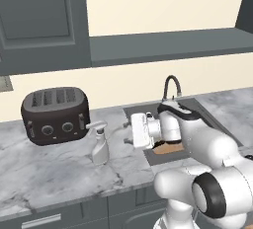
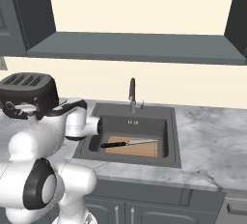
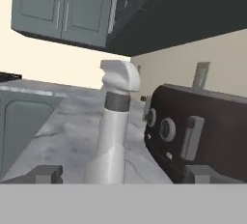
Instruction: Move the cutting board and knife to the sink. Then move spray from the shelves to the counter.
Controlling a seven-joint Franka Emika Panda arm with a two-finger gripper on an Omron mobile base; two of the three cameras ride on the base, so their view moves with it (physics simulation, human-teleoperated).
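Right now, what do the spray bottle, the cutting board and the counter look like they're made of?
The spray bottle: probably plastic, a solid white body with an opaque white trigger head. The cutting board: looks like wood, light brown and matte with lengthwise grain stripes. The counter: marble or a marble-look stone, grey-white with dark veins and a smooth finish.

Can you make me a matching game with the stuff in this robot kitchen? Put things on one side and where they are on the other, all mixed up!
Things:
1. knife
2. spray
3. cutting board
4. toaster

Places:
A. flat on the bottom of the sink
B. standing on the counter, between the toaster and the sink
C. lying on top of the cutting board
D. on the counter, left of the spray

Pairs: 1-C, 2-B, 3-A, 4-D
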